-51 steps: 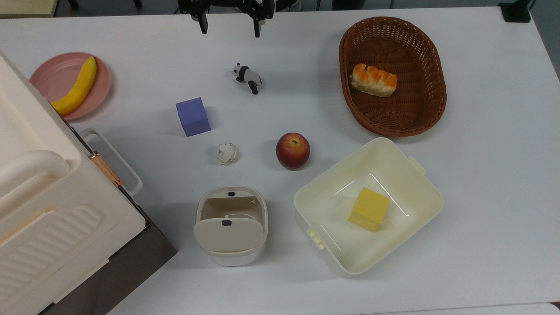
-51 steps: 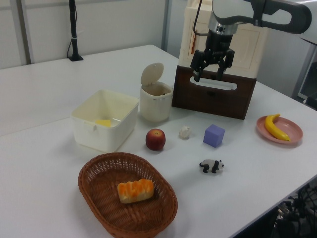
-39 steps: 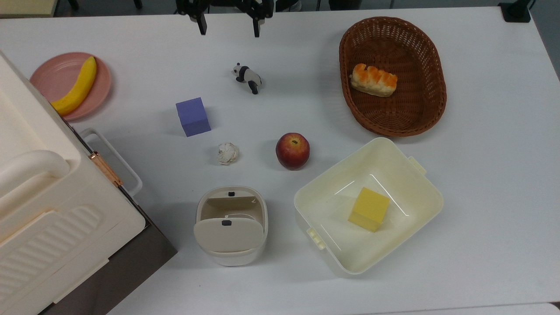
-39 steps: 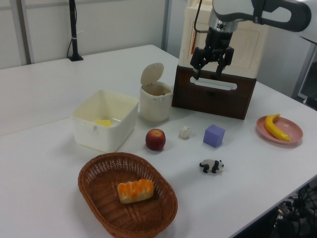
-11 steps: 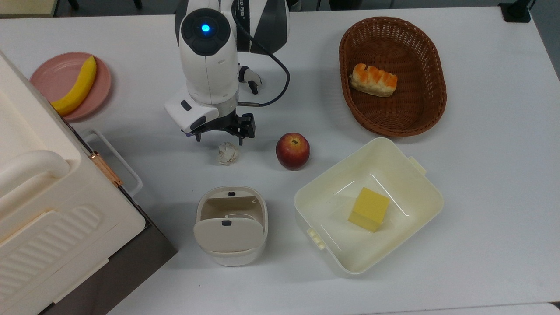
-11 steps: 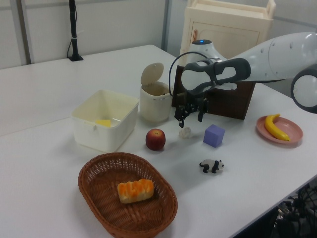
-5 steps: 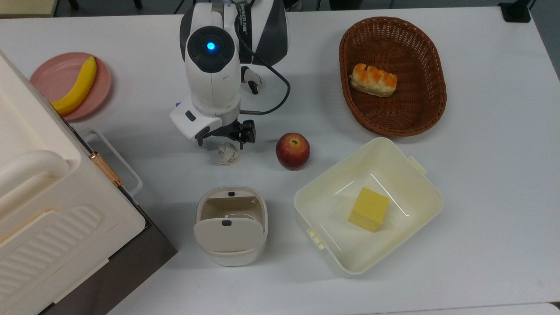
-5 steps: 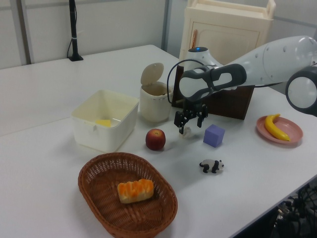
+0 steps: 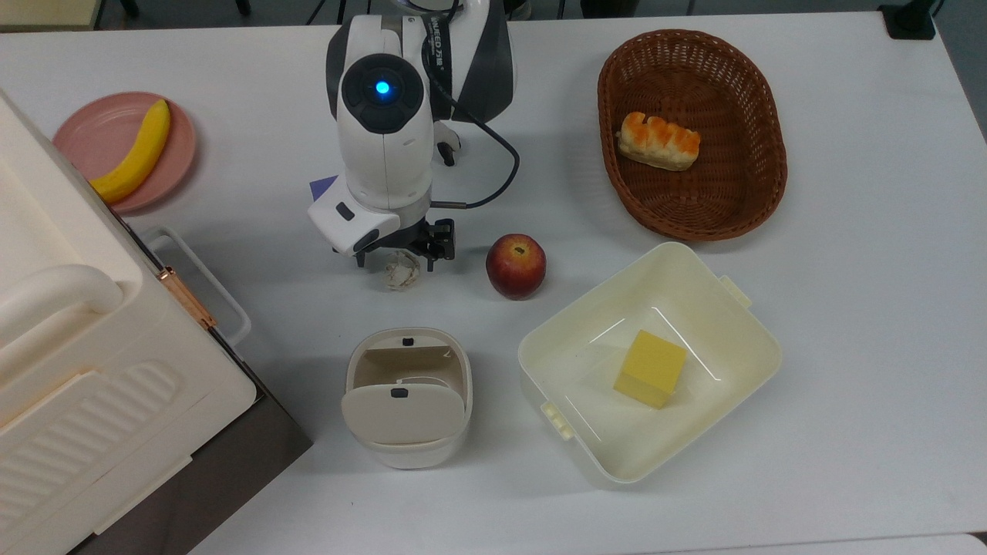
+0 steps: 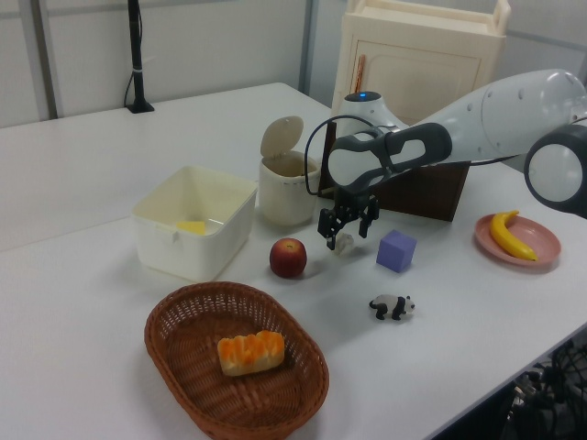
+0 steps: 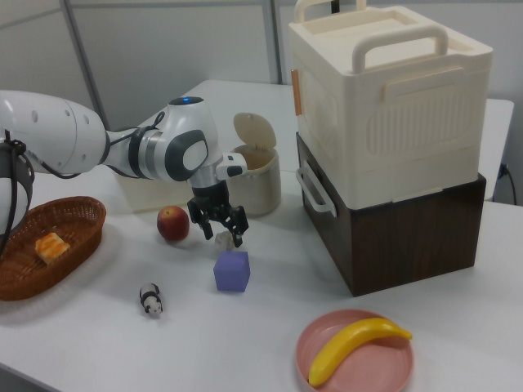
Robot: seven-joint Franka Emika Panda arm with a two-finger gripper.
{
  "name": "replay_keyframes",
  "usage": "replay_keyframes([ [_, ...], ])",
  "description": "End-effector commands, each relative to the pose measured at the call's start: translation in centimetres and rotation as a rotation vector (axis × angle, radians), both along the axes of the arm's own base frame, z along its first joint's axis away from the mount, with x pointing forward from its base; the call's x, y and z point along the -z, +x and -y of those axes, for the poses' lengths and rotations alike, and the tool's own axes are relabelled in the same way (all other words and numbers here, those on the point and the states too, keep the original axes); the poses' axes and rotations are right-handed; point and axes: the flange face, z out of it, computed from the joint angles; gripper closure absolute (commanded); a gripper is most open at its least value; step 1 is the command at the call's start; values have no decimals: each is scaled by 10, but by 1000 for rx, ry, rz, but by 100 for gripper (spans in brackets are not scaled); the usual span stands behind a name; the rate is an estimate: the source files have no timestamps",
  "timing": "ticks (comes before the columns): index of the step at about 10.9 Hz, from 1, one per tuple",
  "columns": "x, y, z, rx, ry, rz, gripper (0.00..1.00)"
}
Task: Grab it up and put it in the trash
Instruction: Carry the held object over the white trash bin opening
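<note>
A second ago my gripper (image 9: 395, 260) hung short of the paper ball (image 9: 402, 271); now I have come down and forward so that my fingers (image 10: 326, 231) stand spread on either side of it, not pressed against it. The ball has not moved: it lies on the white table (image 9: 848, 231), a small wrinkled lump with grey creases, at about nine o'clock from the apple (image 9: 516, 266) in the top view and at twelve o'clock from the bin (image 9: 406, 397).

The bin is smooth cream plastic, a rounded rectangle with its flap lid (image 10: 280, 136) tipped up and small dark buttons on it. It stands where it stood before, as does everything else.

The apple is round, glossy, red with yellow flecks. At four o'clock from it sits a shallow square tub (image 9: 740, 347) of shiny cream plastic holding a yellow block (image 9: 650, 368). The oval basket (image 9: 763, 139) is brown woven wicker with a bread roll (image 9: 658, 140) inside. My arm covers most of the purple cube (image 11: 232, 271) in the top view; the right view shows it just beside the ball, matte and sharp-edged. The panda figure (image 10: 393, 306) stands apart from both.
</note>
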Motion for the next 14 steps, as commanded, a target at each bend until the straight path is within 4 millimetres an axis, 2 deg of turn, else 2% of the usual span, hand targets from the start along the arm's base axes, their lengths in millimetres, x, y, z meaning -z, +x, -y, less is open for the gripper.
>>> replay_keyframes([
  [1, -2, -1, -1, -19, -15, 15, 87],
  [2, -1, -1, -1, -20, -16, 14, 97],
  [3, -1, -1, -1, -20, -16, 12, 100],
  [5, -2, -1, -1, -20, -16, 14, 100],
  [7, -14, 0, 3, -11, -15, 35, 100],
  [9, -57, 9, 15, 10, -16, 112, 100],
  [11, -113, 6, 27, 25, -22, 199, 100],
  [13, -165, 10, 28, 28, -27, 291, 100],
  [14, -179, 15, 27, 25, -29, 320, 100],
])
